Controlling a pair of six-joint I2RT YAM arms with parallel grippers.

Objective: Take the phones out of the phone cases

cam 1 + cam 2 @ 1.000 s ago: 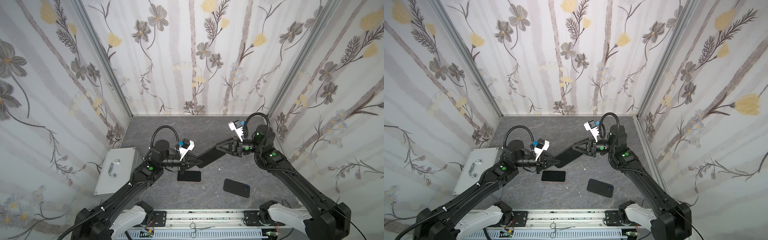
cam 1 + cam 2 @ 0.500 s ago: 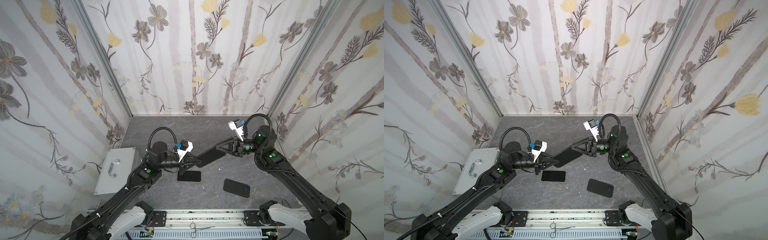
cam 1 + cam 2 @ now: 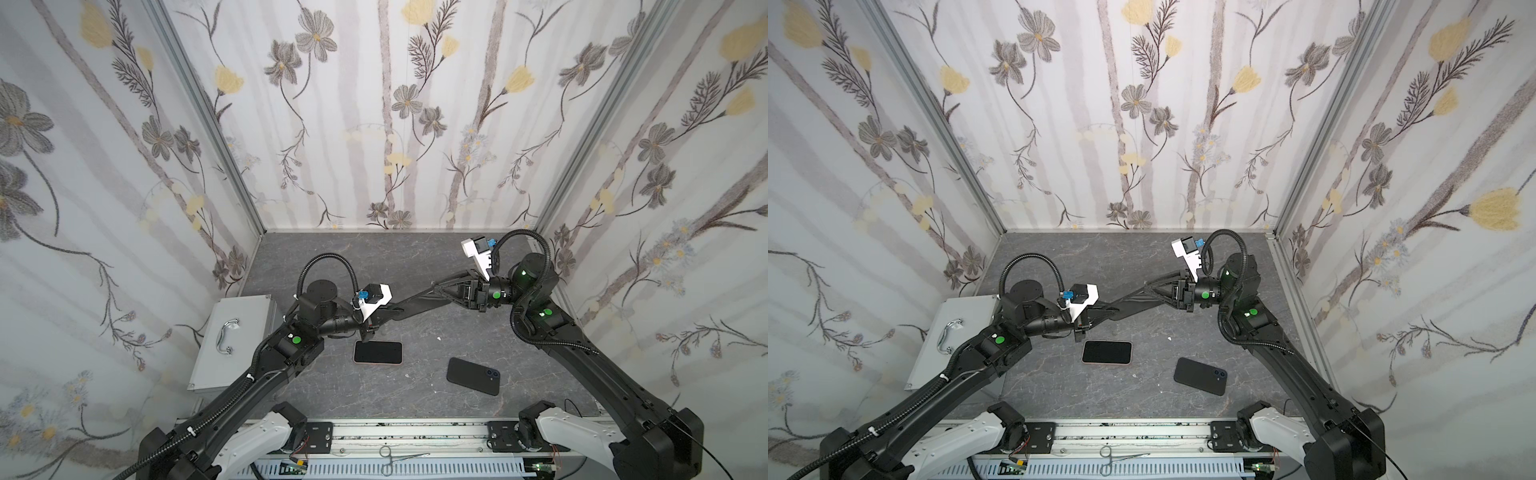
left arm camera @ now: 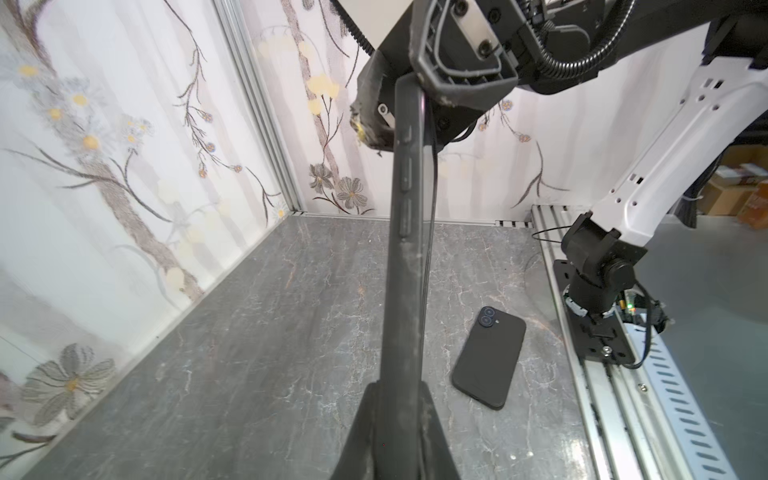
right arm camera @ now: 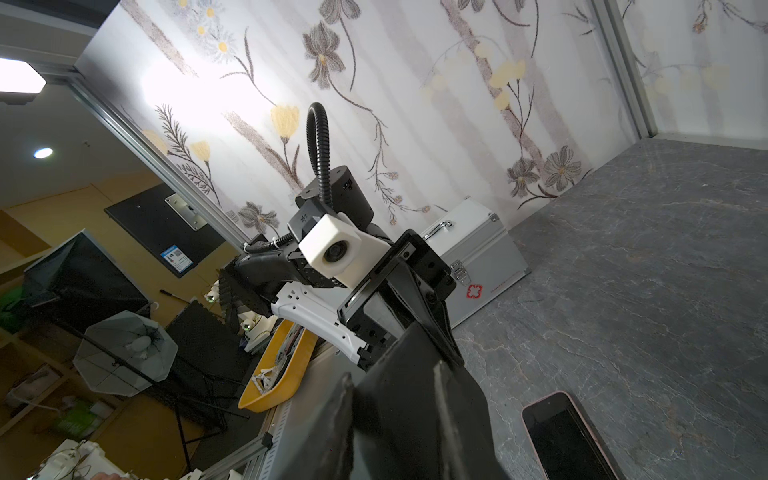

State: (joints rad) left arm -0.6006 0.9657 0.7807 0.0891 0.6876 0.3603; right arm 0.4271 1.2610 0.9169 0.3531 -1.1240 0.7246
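Note:
A black phone case (image 3: 411, 303) (image 3: 1129, 301) hangs in the air between both arms, above the grey table. My left gripper (image 3: 384, 316) (image 4: 401, 386) is shut on one end of it, seen edge-on with side buttons (image 4: 405, 178). My right gripper (image 3: 436, 289) (image 5: 395, 374) is shut on the other end, a finger on each side. I cannot tell if a phone sits inside. A phone with a pink rim (image 3: 378, 352) (image 5: 569, 440) lies screen up on the table below the left gripper. A black phone or case with two lenses (image 3: 473, 376) (image 4: 490, 357) lies back up to its right.
A silver metal box with a handle (image 3: 232, 336) (image 5: 478, 266) lies at the left edge of the table. Flowered walls close in three sides. The rail (image 3: 407, 432) with both arm bases runs along the front, and small forceps (image 3: 399, 457) lie on it.
The left arm has drawn back slightly to the left with its end of the case. The right arm has shifted slightly to the right; both items on the table have stayed put.

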